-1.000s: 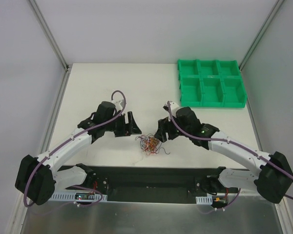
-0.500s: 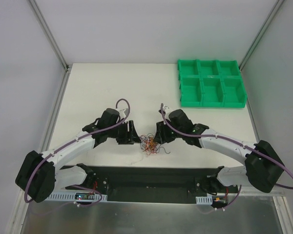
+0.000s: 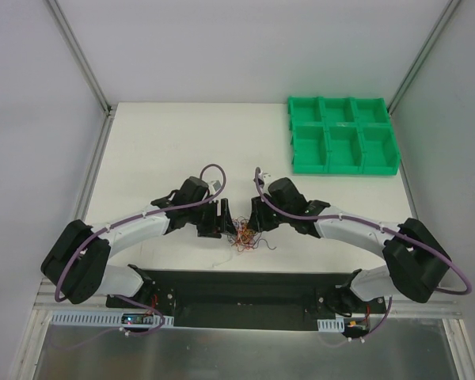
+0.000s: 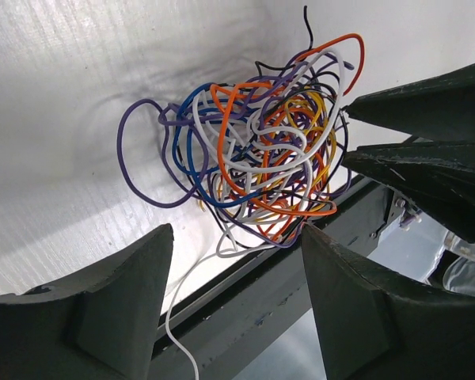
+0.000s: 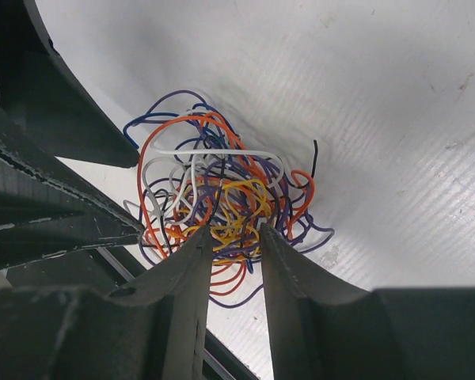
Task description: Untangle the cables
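At the near edge of the white counter (image 3: 166,150), a knot of tangled cables (image 3: 244,236) sits between two robot arms. The left gripper (image 4: 236,237), jaws wide, faces the knot from its left, with purple and blue loops straight ahead of its mouth. The right gripper (image 5: 236,233), jaws narrowed to a slit, noses into yellow and orange strands on the opposite side and looks the nearer; no firm pinch is evident.
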You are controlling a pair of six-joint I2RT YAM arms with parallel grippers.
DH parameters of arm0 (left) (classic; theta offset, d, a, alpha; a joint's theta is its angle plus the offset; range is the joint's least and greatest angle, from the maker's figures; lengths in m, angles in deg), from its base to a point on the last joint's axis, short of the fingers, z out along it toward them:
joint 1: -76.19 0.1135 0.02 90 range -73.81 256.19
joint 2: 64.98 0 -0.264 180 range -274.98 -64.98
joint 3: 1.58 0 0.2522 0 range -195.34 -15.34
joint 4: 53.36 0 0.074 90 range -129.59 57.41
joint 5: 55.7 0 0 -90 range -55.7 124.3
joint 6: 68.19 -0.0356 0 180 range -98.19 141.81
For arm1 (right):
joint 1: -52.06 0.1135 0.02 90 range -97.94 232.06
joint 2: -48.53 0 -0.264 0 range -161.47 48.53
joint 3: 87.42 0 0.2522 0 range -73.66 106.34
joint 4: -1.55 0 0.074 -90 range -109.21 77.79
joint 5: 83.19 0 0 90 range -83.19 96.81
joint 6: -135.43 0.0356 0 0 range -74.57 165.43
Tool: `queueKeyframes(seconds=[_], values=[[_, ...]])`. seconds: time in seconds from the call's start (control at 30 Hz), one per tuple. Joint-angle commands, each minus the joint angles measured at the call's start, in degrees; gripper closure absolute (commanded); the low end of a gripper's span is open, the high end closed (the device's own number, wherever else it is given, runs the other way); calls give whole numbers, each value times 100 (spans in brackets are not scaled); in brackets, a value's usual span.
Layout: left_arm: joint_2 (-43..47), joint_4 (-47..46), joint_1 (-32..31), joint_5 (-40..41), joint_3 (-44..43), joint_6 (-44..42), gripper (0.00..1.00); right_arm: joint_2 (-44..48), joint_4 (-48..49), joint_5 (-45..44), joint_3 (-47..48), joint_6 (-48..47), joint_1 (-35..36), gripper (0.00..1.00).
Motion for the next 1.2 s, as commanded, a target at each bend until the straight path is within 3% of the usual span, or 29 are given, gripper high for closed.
queueKeyframes(seconds=[0.0, 0.2, 0.47, 0.6, 0.77, 0.9, 1.17], values=[[53, -134, -71, 142, -179, 41, 35, 22, 300, 99, 232, 149, 31, 66], [132, -134, -71, 159, -126, 40, 35, 523, 133, -76, 145, 140, 66, 63], [185, -126, -71, 230, -108, 23, 36, 128, 185, 91, 347, 246, 66, 65], [159, -134, -71, 221, -161, -38, 27, -83, 256, 126, 364, 264, 66, 66], [-87, -108, -71, 299, -345, -117, 24, -241, 414, 170, 364, 342, 118, 74], [-385, -91, -71, 511, -573, -162, 23, -128, 414, 135, 329, 465, 136, 99], [-1571, -64, -71, 511, -1145, -214, 23, 1365, 283, 293, 293, 668, 171, 99]])
